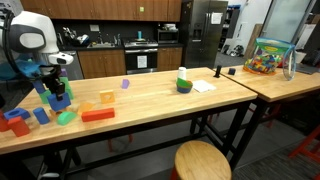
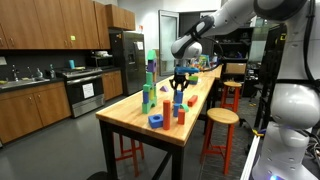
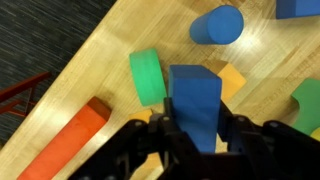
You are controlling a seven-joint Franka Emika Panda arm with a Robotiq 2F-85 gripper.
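Gripper (image 3: 197, 135) jaws pinch a blue block (image 3: 195, 100) by its two side faces, which keeps it upright over the wooden table (image 3: 100, 50). A green disc (image 3: 147, 77) lies just beside the block, a blue cylinder (image 3: 217, 25) farther ahead, and an orange bar (image 3: 65, 145) off to one side.

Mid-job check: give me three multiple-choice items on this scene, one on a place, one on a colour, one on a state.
1. In the wrist view, the green disc lies where from the held block? A) left B) right C) on top
2. The held block's colour? A) red B) blue C) yellow
3. The hand is: A) open, empty B) shut on the held block C) out of view
Answers: 1 A, the disc shows left of it; 2 B, its faces are blue; 3 B, the hand clamps its sides.
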